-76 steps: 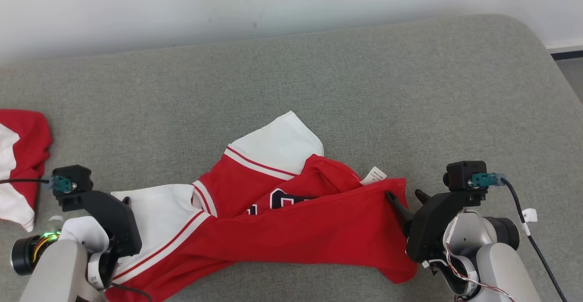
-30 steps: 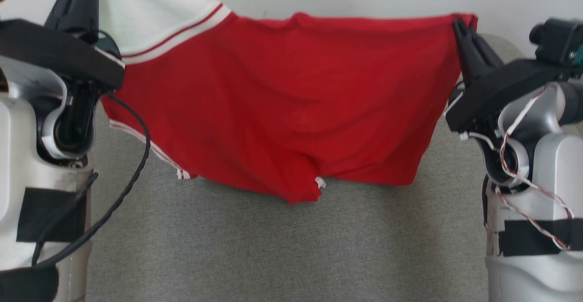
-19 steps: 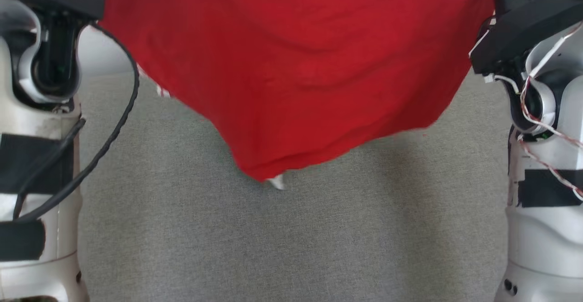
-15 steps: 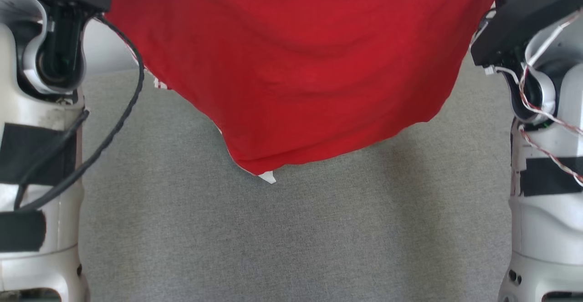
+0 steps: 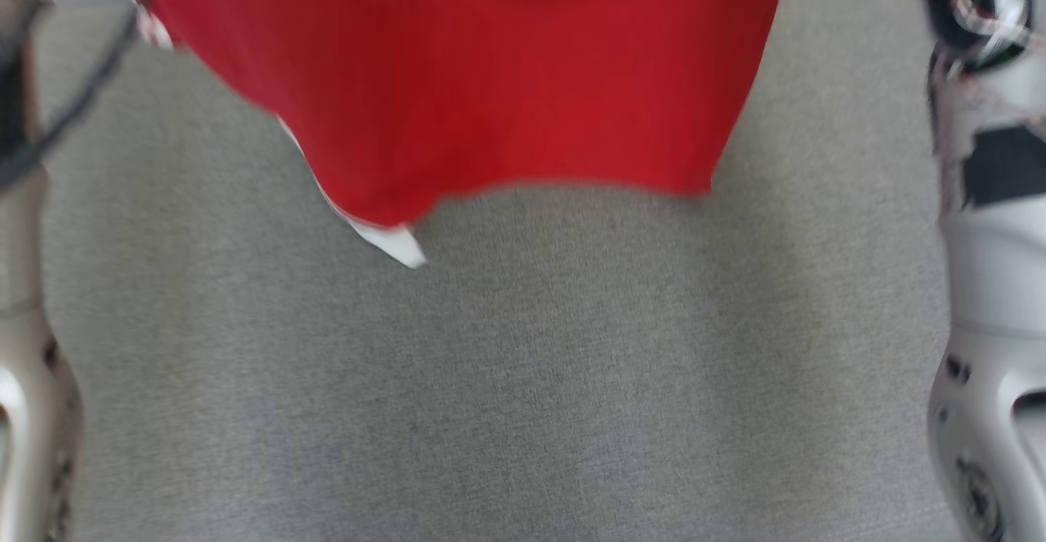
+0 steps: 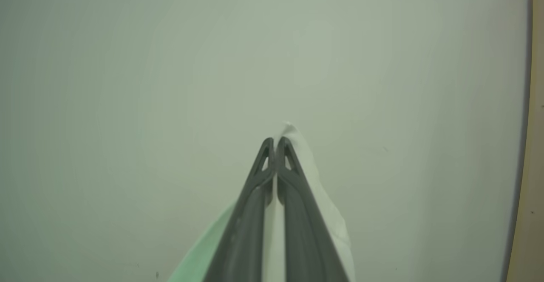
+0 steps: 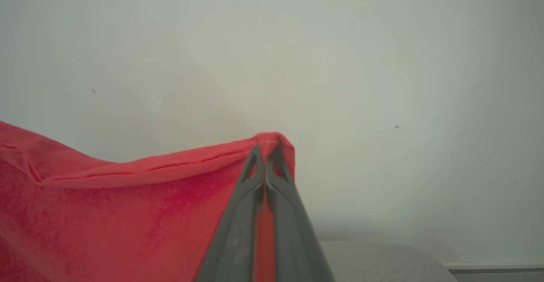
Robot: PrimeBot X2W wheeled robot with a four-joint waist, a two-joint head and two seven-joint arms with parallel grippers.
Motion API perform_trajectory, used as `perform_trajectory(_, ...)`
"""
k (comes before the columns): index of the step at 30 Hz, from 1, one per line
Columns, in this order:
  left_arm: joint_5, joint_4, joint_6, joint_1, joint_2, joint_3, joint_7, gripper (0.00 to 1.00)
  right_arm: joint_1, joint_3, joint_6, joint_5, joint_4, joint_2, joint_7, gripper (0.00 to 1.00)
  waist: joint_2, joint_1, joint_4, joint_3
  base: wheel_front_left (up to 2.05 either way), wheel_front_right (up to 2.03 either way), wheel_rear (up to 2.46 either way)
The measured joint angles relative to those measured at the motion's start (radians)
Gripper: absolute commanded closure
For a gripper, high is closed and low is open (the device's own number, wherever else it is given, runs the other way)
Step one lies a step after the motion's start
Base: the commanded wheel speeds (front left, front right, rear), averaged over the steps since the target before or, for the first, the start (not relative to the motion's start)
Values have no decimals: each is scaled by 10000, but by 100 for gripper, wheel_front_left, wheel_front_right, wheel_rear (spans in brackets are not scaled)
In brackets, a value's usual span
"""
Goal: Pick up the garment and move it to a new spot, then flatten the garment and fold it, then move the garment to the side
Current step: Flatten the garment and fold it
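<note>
**A:** Which step is in hand?

**B:** Judged as the first one, pick up and carry. The garment (image 5: 490,76) hangs in the air, spread between both arms, its red panel facing the head camera. It is not yet laid down or flattened.

**A:** Grips?

**B:** The left gripper (image 6: 275,143) has its fingers pressed together on a white fold of the cloth. The right gripper (image 7: 264,152) is pinched closed the same way on a red hemmed corner. Both point toward the pale wall (image 6: 170,61).

**A:** Clearance below?

**B:** The lower hem and a white corner (image 5: 392,244) hang over the grey padded surface (image 5: 523,395). The head view is blurred, so contact cannot be told. The surface under the hem is bare.

**A:** Edges?

**B:** The right wrist view shows the surface's rounded corner (image 7: 382,260) low and right of the fingers, with the wall close behind it. The left forearm (image 5: 24,362) and right forearm (image 5: 989,280) bracket the drop zone.

**A:** What does the next move call for?

**B:** Probably lowering the hem first onto the bare area. Both pinches should stay level and apart so the cloth lands unbunched, well short of that corner.
</note>
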Motion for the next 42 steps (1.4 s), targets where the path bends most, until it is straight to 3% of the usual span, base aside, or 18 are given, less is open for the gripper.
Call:
perform_trajectory(8,1262,639,541,-2329,-56,-31,-1906,100,-2313,-508,2,-1154,1302,167,-3221,100,2,2,-237,1344,0,0,0)
perform_trajectory(14,1662,-750,328,-3409,-403,775,-2065,100,-3478,-892,2,-2109,1668,128,-5198,100,0,-1,-448,1979,0,0,0)
perform_trajectory(17,1764,-1436,79,-3108,-675,1172,-2077,100,-3646,-1032,2,-2539,1975,-10,-5988,100,-2,-4,-534,2411,0,0,0)
perform_trajectory(21,1626,-1804,-13,-1340,-863,1076,-2063,100,-3174,-928,2,-2830,2715,-15,-6767,100,2,2,-578,2998,0,0,0)
perform_trajectory(25,917,-2537,-42,62,-598,295,-2063,100,-2568,-539,13,-2888,3127,-31,-7158,100,1,2,-518,3341,0,0,0)
perform_trajectory(33,-474,-3657,-71,2871,-456,311,-2063,100,-760,483,15,-1816,3264,-476,-7250,100,1,-1,-254,2969,0,0,0)
perform_trajectory(42,-1463,-3875,-73,6519,-763,-56,-2063,100,2167,247,15,-696,2658,-932,-5526,100,0,-5,166,1364,0,0,0)
